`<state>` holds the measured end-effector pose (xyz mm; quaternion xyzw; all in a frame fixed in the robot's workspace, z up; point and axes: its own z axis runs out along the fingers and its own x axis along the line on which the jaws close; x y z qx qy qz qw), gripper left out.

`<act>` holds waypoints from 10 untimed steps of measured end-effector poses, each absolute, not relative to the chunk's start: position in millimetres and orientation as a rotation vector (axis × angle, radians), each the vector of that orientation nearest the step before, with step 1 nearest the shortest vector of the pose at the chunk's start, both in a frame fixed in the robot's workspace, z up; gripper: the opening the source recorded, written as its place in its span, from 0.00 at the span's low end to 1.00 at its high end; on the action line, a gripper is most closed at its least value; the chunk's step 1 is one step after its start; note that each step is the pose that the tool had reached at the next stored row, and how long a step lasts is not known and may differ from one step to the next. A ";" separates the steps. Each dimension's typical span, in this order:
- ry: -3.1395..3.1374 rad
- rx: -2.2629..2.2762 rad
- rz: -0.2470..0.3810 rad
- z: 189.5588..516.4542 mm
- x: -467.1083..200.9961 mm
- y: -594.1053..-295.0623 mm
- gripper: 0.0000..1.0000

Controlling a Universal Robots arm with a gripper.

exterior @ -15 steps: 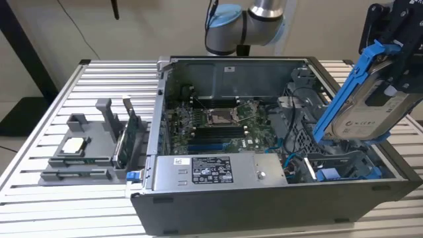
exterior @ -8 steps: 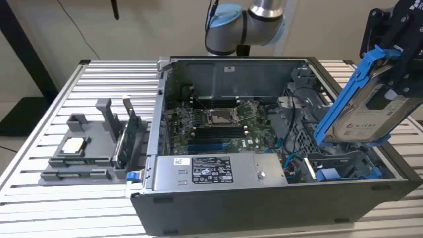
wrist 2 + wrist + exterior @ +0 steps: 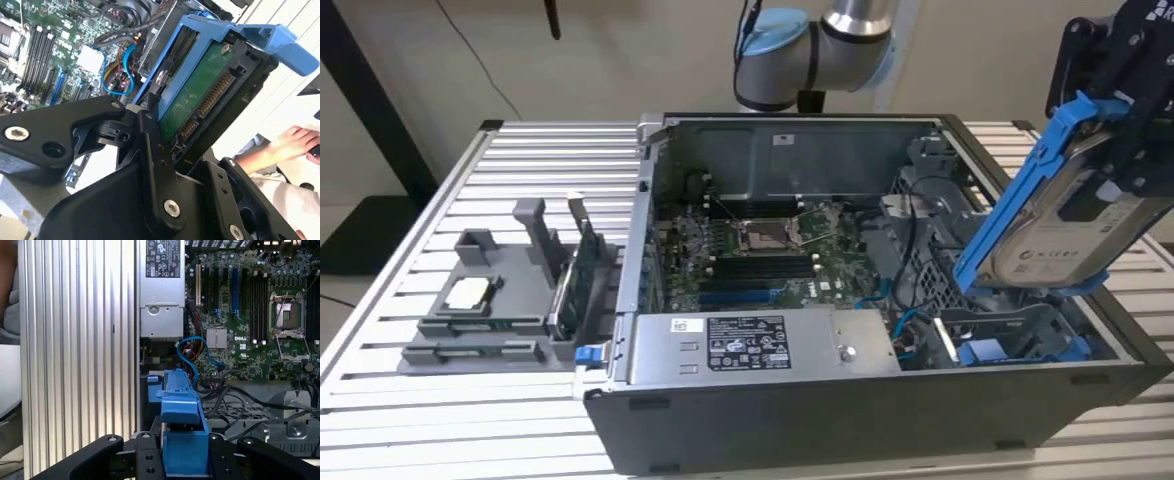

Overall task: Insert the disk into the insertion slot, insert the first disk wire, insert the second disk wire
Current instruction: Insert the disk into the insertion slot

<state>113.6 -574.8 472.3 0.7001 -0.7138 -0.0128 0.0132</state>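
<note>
Step one in hand: tool (image 3: 182, 455) clamped on disk (image 3: 1041, 240), which is held tilted, clear of insertion slot (image 3: 1001, 325) below tool. Insertion likely calls for squaring disk to slot.

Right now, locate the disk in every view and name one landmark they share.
Exterior view: the disk tilted, raised at the exterior view's right.
Second wrist view: its green circuit-board side, blue-framed, near the camera.
First wrist view: edge-on, blue carrier near the camera.
Shared landmark: the motherboard.

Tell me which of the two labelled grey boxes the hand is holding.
The disk, framed in blue plastic, clamped in the hand and tilted above the open case. The power-supply box sits inside the case, untouched.
</note>
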 end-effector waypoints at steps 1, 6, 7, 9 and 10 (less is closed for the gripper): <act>-2.224 2.181 -0.040 472.0 113.7 -574.8 0.33; -2.224 2.181 -0.040 469.8 114.2 -574.8 0.33; -2.224 2.181 -0.040 468.3 115.0 -574.8 0.33; -2.224 2.182 -0.040 464.7 116.8 -574.8 0.33; -2.224 2.182 -0.040 463.0 117.2 -574.8 0.33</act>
